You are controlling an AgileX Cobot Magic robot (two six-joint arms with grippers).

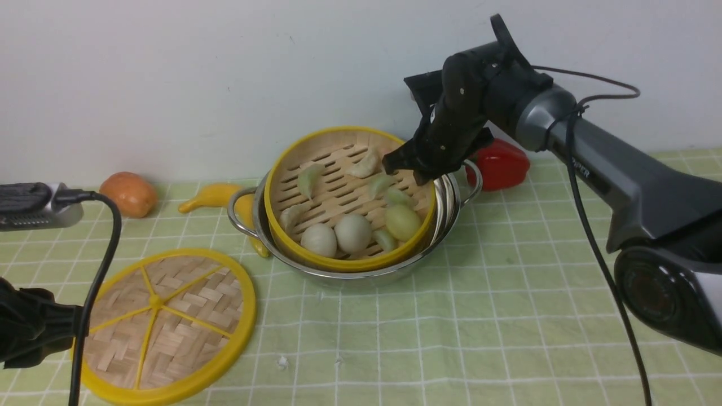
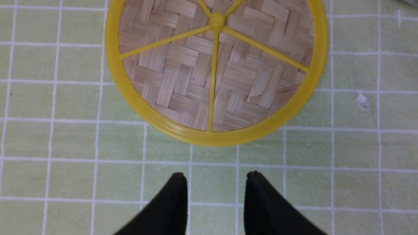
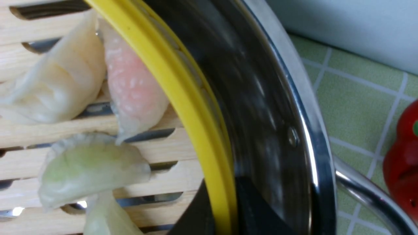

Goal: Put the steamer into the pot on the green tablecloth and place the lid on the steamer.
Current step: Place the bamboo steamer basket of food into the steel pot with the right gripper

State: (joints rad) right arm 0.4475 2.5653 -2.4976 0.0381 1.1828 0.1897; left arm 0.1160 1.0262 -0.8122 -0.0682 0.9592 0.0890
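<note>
Reaching in from the right with the right arm, wrist bent steeply down over the pot. Pinching the steamer by its far right rim with the right end effector, one finger inside, one outside. Holding it tilted inside the pot on the green tablecloth, far edge raised, open face turned up and toward the near side. Pointing down at a slant with the left end effector, spread, just near of the lid lying flat at near left.

Glossy steel pot, slatted bamboo steamer, woven bamboo lid, matt green tablecloth.
</note>
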